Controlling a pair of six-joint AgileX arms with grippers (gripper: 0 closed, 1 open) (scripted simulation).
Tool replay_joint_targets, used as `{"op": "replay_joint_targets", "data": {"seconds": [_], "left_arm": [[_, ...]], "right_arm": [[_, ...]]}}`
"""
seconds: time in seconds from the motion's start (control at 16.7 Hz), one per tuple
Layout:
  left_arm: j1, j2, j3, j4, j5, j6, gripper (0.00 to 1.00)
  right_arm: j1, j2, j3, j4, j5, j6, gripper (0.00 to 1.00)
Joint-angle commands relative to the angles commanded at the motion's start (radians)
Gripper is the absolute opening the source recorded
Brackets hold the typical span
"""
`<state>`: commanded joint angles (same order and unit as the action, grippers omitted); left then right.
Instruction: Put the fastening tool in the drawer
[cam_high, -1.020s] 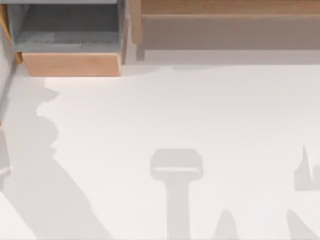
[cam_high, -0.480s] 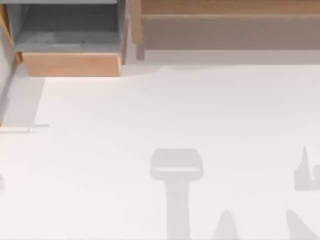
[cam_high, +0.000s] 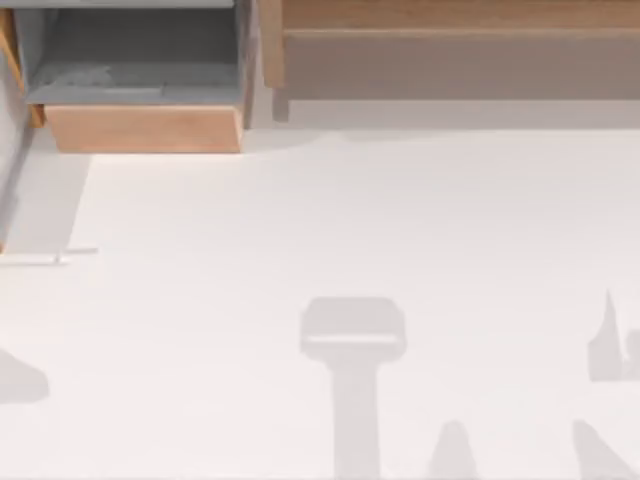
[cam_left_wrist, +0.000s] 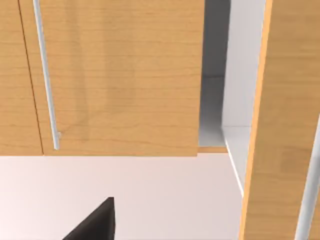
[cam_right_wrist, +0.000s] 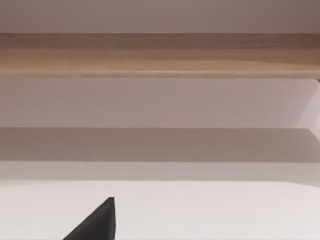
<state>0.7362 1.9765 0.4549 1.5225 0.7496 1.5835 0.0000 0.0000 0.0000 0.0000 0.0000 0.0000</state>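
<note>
1. Drawer (cam_high: 140, 128): top view, far left corner of table; pulled open; tan front panel faces the table, grey floor and walls behind it; interior looks bare, w/ only a faint pale mark on the floor; cannot tell what it is.
2. Fastening tool: cannot tell where it is; no blue oblong on the white table (cam_high: 350, 220) or in the visible part of the drawer.
3. Shelf unit (cam_high: 450, 50): long brown wood, along far edge, right of drawer; narrow gap betw. them.
4. Left wrist view: tan front panel w/ metal bar handle (cam_left_wrist: 46, 80); open grey cavity beside it; one dark fingertip (cam_left_wrist: 97, 222) at frame edge over table; claw state: cannot tell.
5. Right wrist view: shelf unit's wood rail across the frame, table below; one dark fingertip (cam_right_wrist: 97, 222) at the edge; claw state: cannot tell.
6. Table: only grey shadows on surface, near edge and left side.
</note>
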Motion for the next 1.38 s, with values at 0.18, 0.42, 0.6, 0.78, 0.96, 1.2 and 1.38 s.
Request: {"op": "replay_joint_targets", "data": {"seconds": [0.18, 0.42, 0.6, 0.78, 0.96, 1.2, 1.38], "left_arm": [[-0.017, 0.015, -0.017, 0.018, 0.012, 0.007, 1.0], [-0.017, 0.014, -0.012, 0.014, 0.008, 0.006, 1.0], [-0.054, 0.033, 0.032, -0.012, -0.025, 0.007, 1.0], [-0.077, 0.046, 0.061, -0.028, -0.048, 0.006, 1.0], [-0.077, 0.046, 0.061, -0.028, -0.048, 0.006, 1.0], [-0.077, 0.046, 0.061, -0.028, -0.048, 0.006, 0.7], [-0.077, 0.046, 0.061, -0.028, -0.048, 0.006, 0.47]], "right_arm": [[0.0, 0.0, 0.0, 0.0, 0.0, 0.0, 1.0], [0.0, 0.0, 0.0, 0.0, 0.0, 0.0, 1.0], [0.0, 0.0, 0.0, 0.0, 0.0, 0.0, 1.0], [0.0, 0.0, 0.0, 0.0, 0.0, 0.0, 1.0], [0.0, 0.0, 0.0, 0.0, 0.0, 0.0, 1.0], [0.0, 0.0, 0.0, 0.0, 0.0, 0.0, 1.0], [0.0, 0.0, 0.0, 0.0, 0.0, 0.0, 1.0]]}}
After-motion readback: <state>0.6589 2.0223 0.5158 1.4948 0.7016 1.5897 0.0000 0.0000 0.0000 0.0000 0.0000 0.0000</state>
